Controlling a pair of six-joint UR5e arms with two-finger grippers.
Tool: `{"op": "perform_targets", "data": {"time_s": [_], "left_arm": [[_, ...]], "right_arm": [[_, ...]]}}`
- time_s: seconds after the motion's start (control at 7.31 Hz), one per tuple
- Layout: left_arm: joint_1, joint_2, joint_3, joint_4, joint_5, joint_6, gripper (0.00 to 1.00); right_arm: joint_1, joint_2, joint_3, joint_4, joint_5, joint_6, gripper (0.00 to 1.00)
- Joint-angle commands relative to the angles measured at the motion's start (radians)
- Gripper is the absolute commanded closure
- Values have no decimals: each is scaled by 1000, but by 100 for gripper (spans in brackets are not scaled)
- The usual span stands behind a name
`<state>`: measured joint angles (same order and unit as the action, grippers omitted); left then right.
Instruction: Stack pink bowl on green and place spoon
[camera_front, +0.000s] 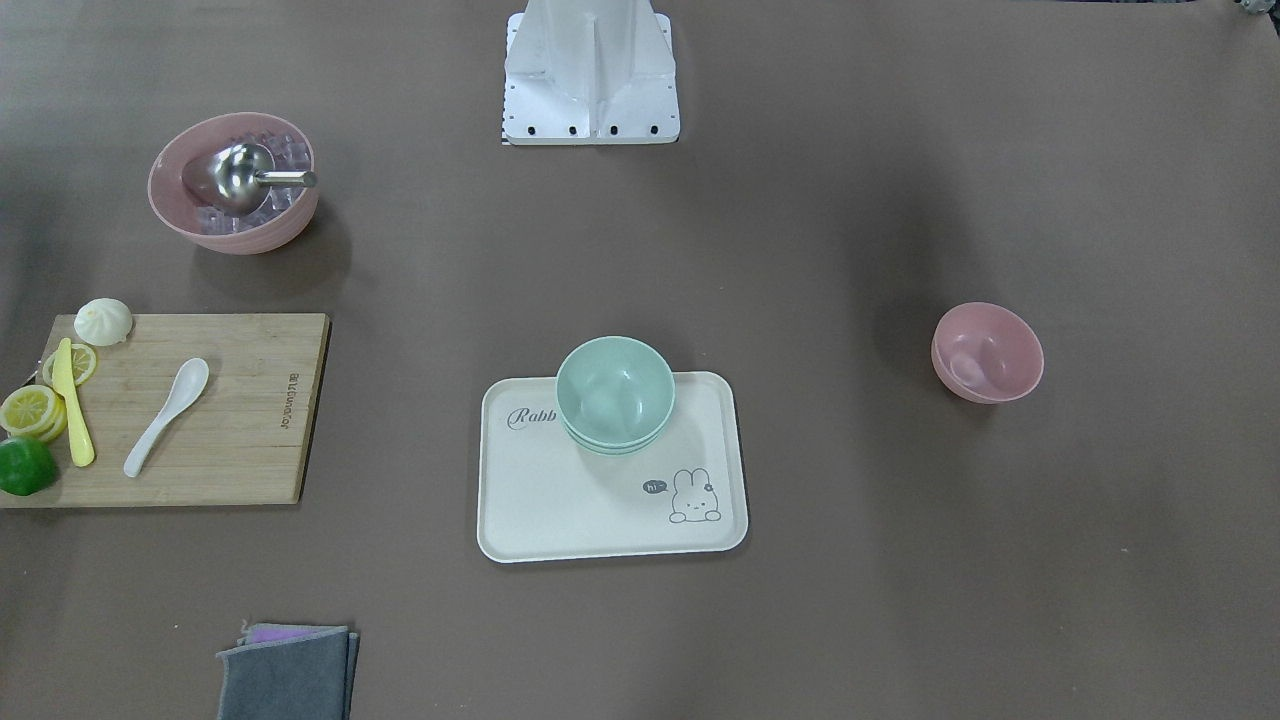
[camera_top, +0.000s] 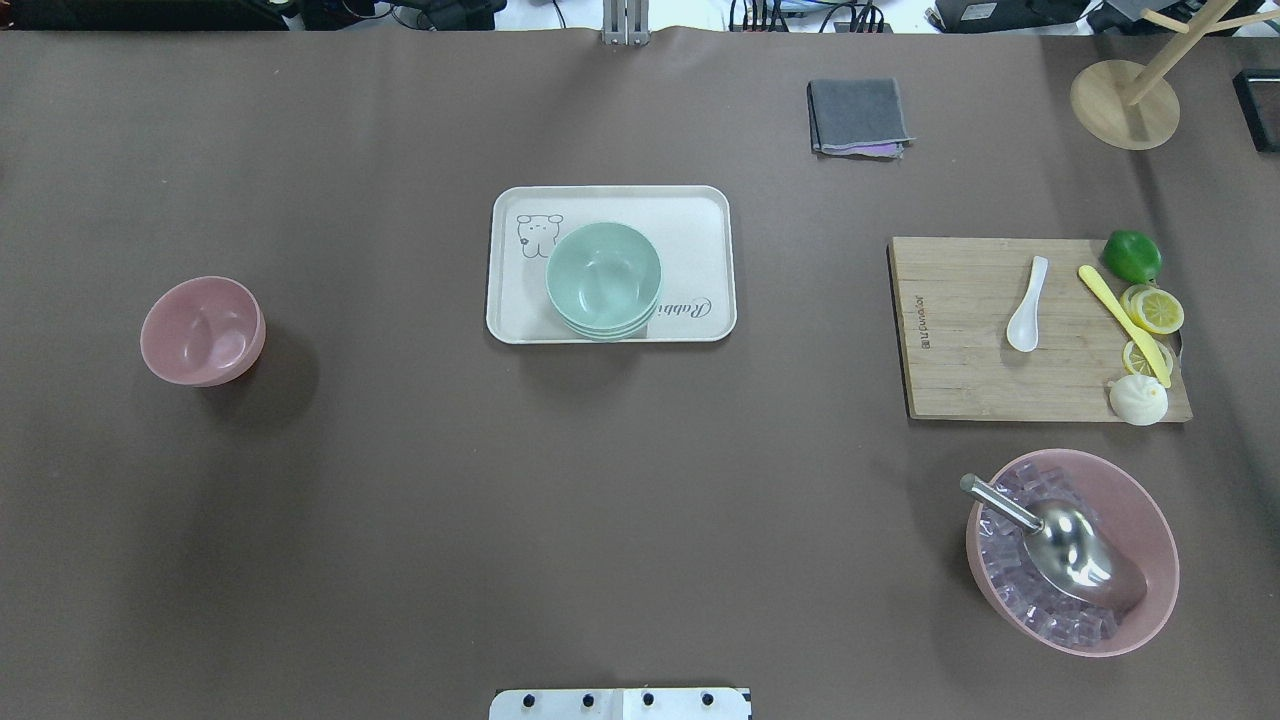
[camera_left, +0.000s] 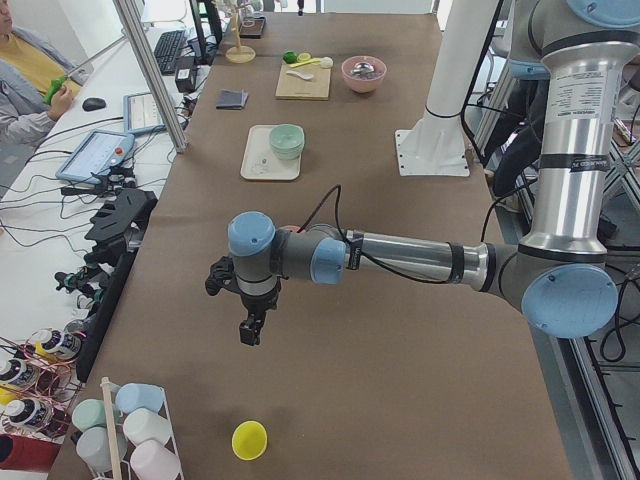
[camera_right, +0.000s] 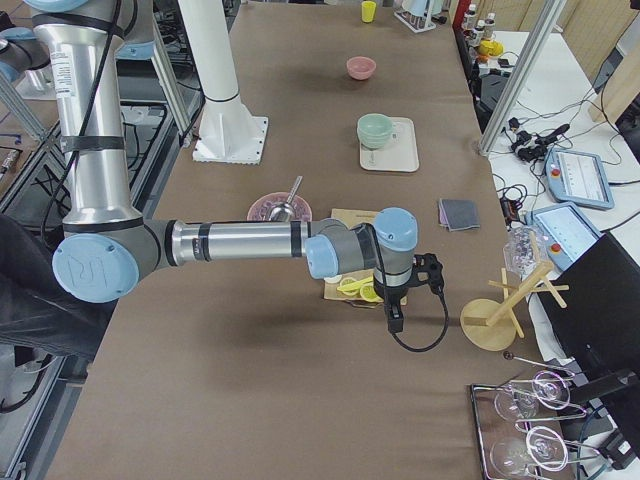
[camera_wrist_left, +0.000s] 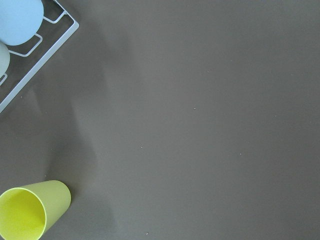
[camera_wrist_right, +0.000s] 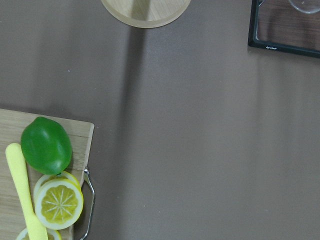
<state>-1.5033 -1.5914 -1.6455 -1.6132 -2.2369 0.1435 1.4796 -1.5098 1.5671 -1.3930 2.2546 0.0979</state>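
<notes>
In the overhead view, the pink bowl (camera_top: 203, 331) sits at nine o'clock of the green bowl (camera_top: 604, 278), the spoon (camera_top: 1028, 305) at three. We cannot tell whether the left end effector (camera_left: 250, 332) or the right end effector (camera_right: 391, 318) is clenched.

Two pink bowls (camera_top: 203, 331) (camera_top: 1135, 508), one green bowl stack (camera_top: 603, 275), one spoon (camera_top: 1030, 300), one tray (camera_top: 692, 228).

Yellow cup (camera_wrist_left: 30, 212) btm-left, wire rack (camera_wrist_left: 55, 50) w/ blue cup (camera_wrist_left: 17, 17) top-left.
</notes>
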Motion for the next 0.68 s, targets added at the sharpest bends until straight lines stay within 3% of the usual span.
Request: {"op": "perform_targets", "data": {"time_s": [0.0,0.55], "left_arm": [[3,-7,7,-5,2,-4,2],[9,-10,-5,-16,0,-2,2]], "right_arm": [[-4,0,-7,-20,8,0,0],[-4,-15,14,8,36,-12,0]]}}
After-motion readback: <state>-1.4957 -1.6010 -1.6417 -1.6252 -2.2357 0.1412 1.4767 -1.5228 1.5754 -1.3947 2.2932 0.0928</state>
